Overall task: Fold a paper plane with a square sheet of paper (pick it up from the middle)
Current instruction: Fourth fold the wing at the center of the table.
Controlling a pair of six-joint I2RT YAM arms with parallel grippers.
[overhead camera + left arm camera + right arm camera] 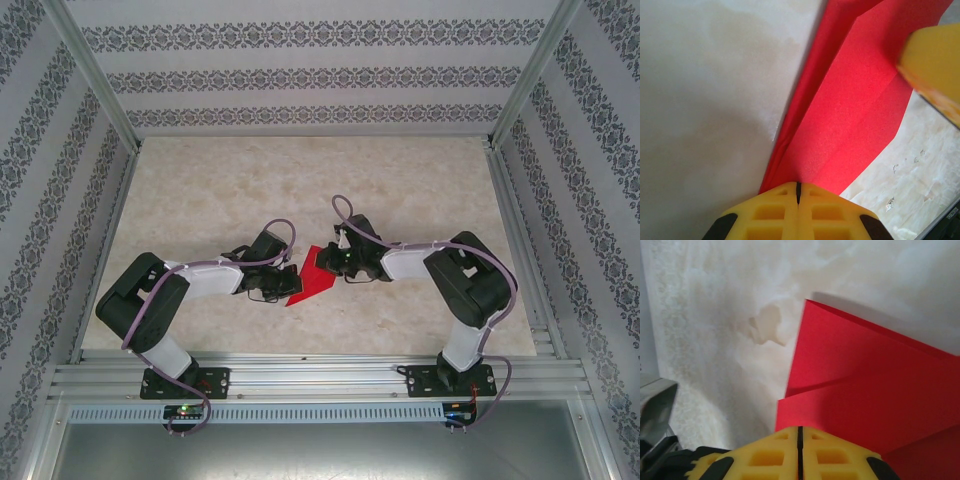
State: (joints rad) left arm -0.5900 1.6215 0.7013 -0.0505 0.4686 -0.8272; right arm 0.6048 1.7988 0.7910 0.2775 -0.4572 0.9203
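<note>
We find the red sheet of paper (310, 281) in the middle of the marbled tabletop (400, 190), between the two arms and already partly folded: the wrist views show overlapping layers, a diagonal crease and one sharp corner. The left gripper (797, 189) is clenched on the sheet's near-left edge, its yellow fingers (765, 212) meeting with the paper running into the seam. The right gripper (800, 432) looks likewise pinched onto the far-right side. We judge the paper to be very light, thin and limp. It will sag between the two grips, crumple or tear if pulled hard, and slip from smooth pads if held loosely. Edges and creased, doubled parts give the firmest hold, since the extra layers are stiffer. Whether it touches the tabletop or hangs just above it we cannot tell. It sits in no tray or box.
</note>
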